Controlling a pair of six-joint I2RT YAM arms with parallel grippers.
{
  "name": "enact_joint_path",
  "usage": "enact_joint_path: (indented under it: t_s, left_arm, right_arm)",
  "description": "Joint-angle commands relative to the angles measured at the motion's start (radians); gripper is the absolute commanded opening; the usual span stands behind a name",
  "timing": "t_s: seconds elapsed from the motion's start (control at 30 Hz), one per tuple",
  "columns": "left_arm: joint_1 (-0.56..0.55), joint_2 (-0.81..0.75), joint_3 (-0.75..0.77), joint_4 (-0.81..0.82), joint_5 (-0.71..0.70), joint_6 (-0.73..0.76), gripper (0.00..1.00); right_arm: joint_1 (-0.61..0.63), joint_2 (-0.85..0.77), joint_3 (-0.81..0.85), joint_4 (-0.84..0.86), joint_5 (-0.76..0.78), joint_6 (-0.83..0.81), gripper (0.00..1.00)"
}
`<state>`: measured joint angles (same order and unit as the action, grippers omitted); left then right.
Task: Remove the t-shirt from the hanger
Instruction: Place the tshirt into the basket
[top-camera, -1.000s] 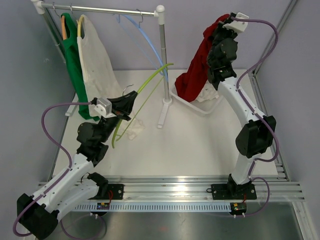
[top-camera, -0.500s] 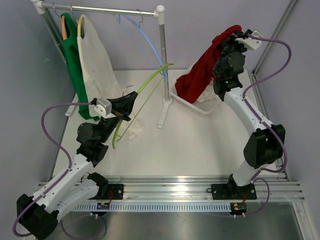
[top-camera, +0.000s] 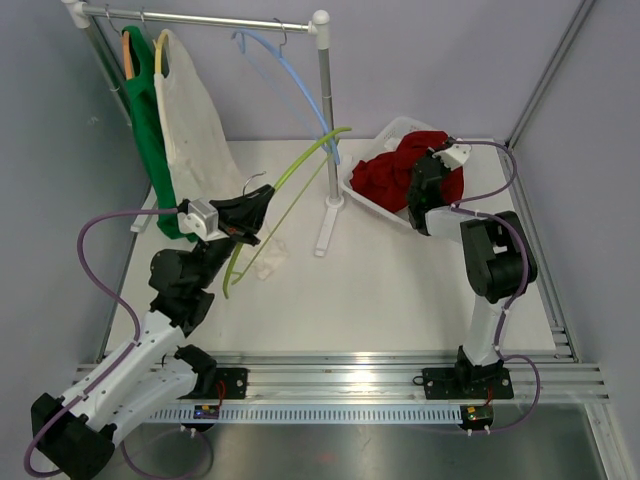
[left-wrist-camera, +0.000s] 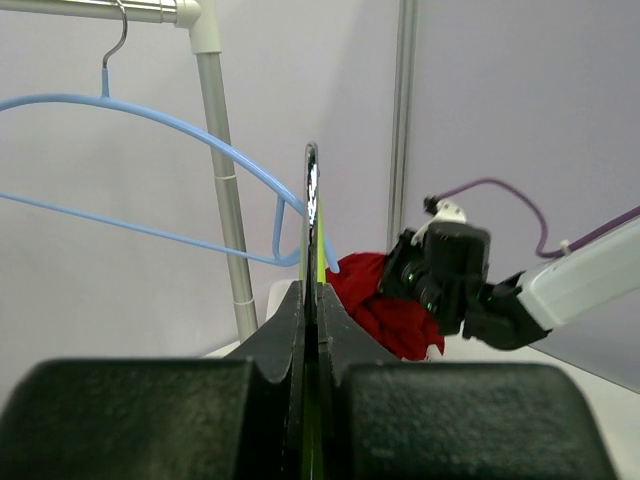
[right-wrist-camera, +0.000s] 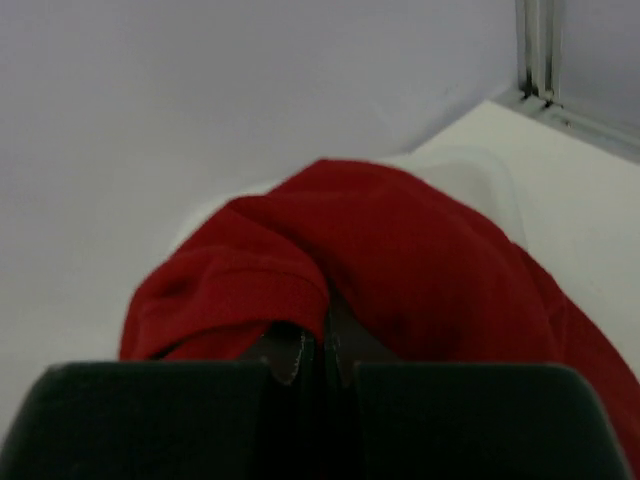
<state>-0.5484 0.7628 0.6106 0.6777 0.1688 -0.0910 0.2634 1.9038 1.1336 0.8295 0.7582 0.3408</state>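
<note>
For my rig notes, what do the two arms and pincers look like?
The left arm and right arm have white links and bulky black joints. A purple cable loops to each white wrist block. The left pincer and right pincer are black.

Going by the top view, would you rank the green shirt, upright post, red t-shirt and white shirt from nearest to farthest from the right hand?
1. red t-shirt, gripped by the right hand, in the basket.
2. upright post, centre.
3. white shirt, left on the rail.
4. green shirt, far left.
</note>
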Motion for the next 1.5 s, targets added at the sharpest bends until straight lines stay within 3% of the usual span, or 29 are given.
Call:
enact_joint_path:
  t_s: [0.0, 0.27, 0.37, 0.53, 0.67, 0.7, 0.73, 0.77, 1.03, 1.17, 1.3, 1.47]
  left_arm:
    - [-0.005, -0.008, 0.002, 0.06, 0.028, -0.019, 0.0]
    - [-0.008, -0.002, -0.003, 0.043, 0.035, -0.042, 0.0]
    - [-0.01, -0.013, -0.012, 0.033, 0.029, -0.047, 0.0]
    - [-0.012, -0.046, -0.018, -0.01, 0.028, -0.038, 0.0]
    - [-0.012, -0.069, -0.026, -0.027, 0.015, -0.039, 0.0]
    - [-0.012, -0.075, -0.028, -0.03, 0.014, -0.042, 0.0]
    - [-0.012, -0.079, -0.028, -0.036, 0.014, -0.042, 0.0]
    - [-0.012, -0.085, -0.026, -0.043, 0.02, -0.047, 0.0]
    - [-0.015, -0.149, -0.054, -0.069, 0.02, -0.062, 0.0]
    - [-0.015, -0.14, -0.038, -0.083, 0.015, -0.059, 0.0]
    - [-0.015, -0.122, -0.028, -0.076, 0.02, -0.058, 0.0]
    - [-0.015, -0.092, -0.018, -0.07, 0.015, -0.055, 0.0]
  right_arm:
    - [0.0, 0.002, 0.008, 0.023, -0.011, 0.049, 0.0]
    - [0.002, 0.017, 0.017, -0.246, -0.042, 0.174, 0.05]
    - [0.0, 0.058, 0.15, -0.567, 0.006, 0.318, 0.03]
    - [0.0, 0.133, 0.262, -0.842, 0.01, 0.538, 0.0]
    - [0.0, 0.126, 0.218, -0.775, -0.048, 0.515, 0.03]
    - [0.0, 0.117, 0.21, -0.776, -0.043, 0.526, 0.08]
    - [0.0, 0.113, 0.207, -0.777, -0.04, 0.541, 0.24]
    - [0.002, 0.112, 0.201, -0.774, -0.04, 0.54, 0.3]
    - [0.0, 0.046, 0.161, -0.702, -0.051, 0.46, 0.34]
    - [0.0, 0.005, 0.187, -0.636, -0.057, 0.37, 0.57]
    - [0.007, -0.029, 0.242, -0.627, -0.089, 0.252, 0.71]
    - [0.023, -0.118, 0.207, -0.532, -0.172, 0.109, 0.79]
